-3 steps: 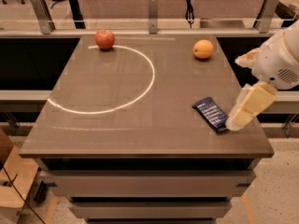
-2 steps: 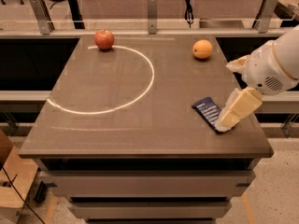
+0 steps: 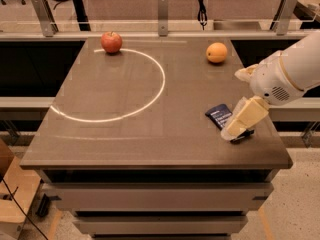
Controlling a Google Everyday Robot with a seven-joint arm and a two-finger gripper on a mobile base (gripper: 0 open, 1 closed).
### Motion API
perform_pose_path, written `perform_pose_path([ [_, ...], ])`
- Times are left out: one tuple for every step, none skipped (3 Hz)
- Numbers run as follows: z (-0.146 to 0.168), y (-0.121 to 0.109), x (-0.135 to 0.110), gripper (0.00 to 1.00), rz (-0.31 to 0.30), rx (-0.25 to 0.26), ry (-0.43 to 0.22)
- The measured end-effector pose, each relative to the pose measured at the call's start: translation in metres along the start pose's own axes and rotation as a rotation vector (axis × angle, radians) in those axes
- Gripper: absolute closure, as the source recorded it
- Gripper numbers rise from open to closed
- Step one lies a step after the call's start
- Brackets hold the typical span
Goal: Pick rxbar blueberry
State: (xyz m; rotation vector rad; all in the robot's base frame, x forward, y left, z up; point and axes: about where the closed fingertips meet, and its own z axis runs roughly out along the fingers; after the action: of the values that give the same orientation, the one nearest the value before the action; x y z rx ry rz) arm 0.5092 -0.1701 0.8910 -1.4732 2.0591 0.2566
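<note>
The rxbar blueberry (image 3: 219, 115) is a flat dark navy wrapper with white lettering. It lies near the right front edge of the brown table (image 3: 125, 144). Only its left end and a bit of its right end show; the rest is hidden behind my gripper. My gripper (image 3: 239, 131) is a cream-coloured piece on a white arm that comes in from the right. It points down and to the left, directly over the bar's right half, with its tip above the table surface.
A red apple (image 3: 111, 42) sits at the table's far left. An orange (image 3: 216, 52) sits at the far right, behind the arm. A white arc (image 3: 150, 99) curves across the table top. The table's right and front edges lie close to the gripper.
The gripper has moved left and down, from beside the bar's right end to over the bar, and now covers more of it. The bar, apple and orange have not moved.
</note>
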Motion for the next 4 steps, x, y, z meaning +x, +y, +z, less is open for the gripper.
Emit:
perform_pose_path([
  [0.008, -0.003, 0.007, 0.0, 0.033, -0.007, 0.002],
  [0.019, -0.005, 0.018, 0.0, 0.051, -0.013, 0.034],
  [0.03, -0.002, 0.033, 0.0, 0.085, -0.022, 0.066],
  [0.041, 0.004, 0.044, 0.0, 0.113, -0.041, 0.084],
])
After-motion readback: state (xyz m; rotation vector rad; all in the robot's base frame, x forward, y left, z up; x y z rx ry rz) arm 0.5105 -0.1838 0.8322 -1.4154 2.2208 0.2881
